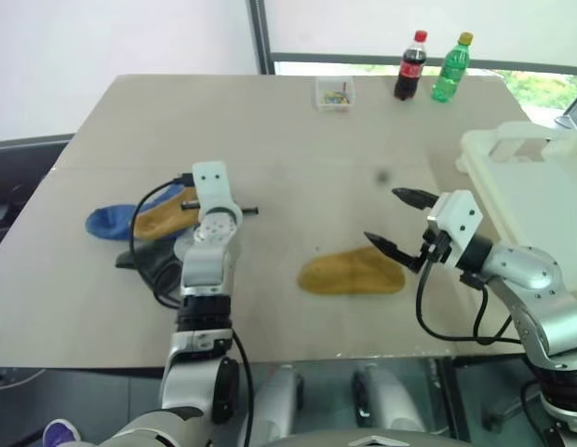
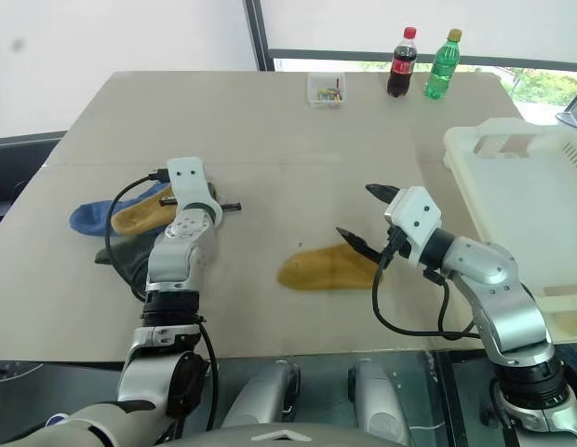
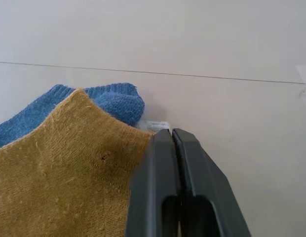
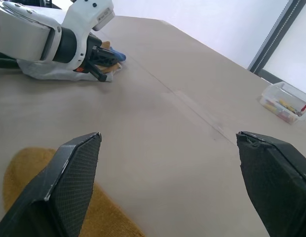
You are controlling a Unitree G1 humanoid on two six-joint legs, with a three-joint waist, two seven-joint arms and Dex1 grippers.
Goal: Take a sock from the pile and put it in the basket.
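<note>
My left gripper [image 3: 172, 136] is pressed shut with nothing visibly caught between its fingers, its tips at the edge of the mustard sock [image 3: 64, 173] topping the pile [image 1: 144, 223], apparently after a grip there. My right gripper [image 1: 397, 222] waits wide open (a second mustard sock [image 1: 352, 273] lies just beneath), the basket [image 2: 521, 186] standing on its outer side for the drop.

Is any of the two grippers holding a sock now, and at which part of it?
No. The left gripper is shut beside the pile's mustard sock, with nothing between its fingers. The right gripper is open above the table.
</note>
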